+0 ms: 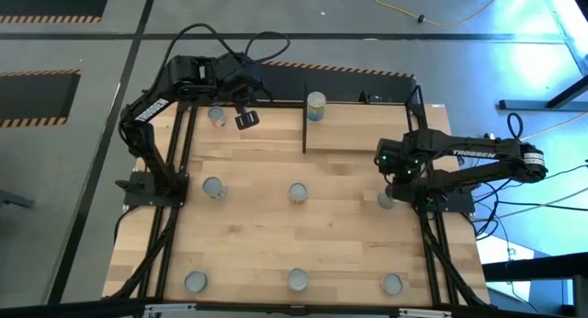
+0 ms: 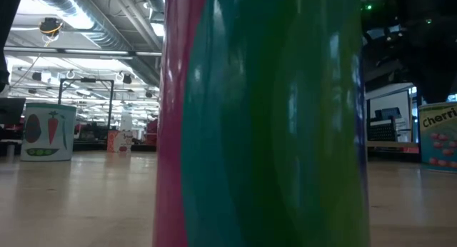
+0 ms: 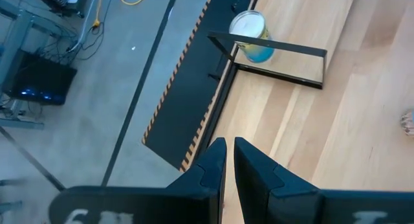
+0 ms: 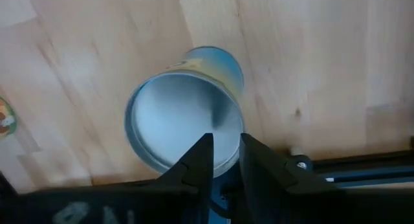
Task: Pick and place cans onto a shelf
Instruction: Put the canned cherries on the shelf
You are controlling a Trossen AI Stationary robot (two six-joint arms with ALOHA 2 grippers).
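Several cans stand upright on the wooden table, among them a blue-labelled can [image 1: 386,200] [image 4: 184,123] at the right edge. My right gripper [image 1: 393,176] [image 4: 225,156] points straight down over this can's silver top, near its rim, fingers a narrow gap apart. A pale yellow can [image 1: 316,105] [image 3: 251,35] stands at the shelf [image 1: 363,125], beside its black panel [image 1: 304,120]. My left gripper [image 1: 246,119] [image 3: 229,156] hangs shut and empty above the table's far left, next to another can [image 1: 217,116]. My right gripper comes at the blue-labelled can from above, its fingertips [image 4: 200,153] over the near part of the silver top [image 4: 174,120]. Whether they touch it, I cannot tell. The can stands upright on the table.
More cans stand at mid-table [image 1: 213,187] [image 1: 298,191] and along the near edge [image 1: 196,281] [image 1: 299,279] [image 1: 392,283]. A green and pink can [image 2: 264,118] fills the low view. Black frame rails [image 1: 432,244] run along the table's left and right edges.
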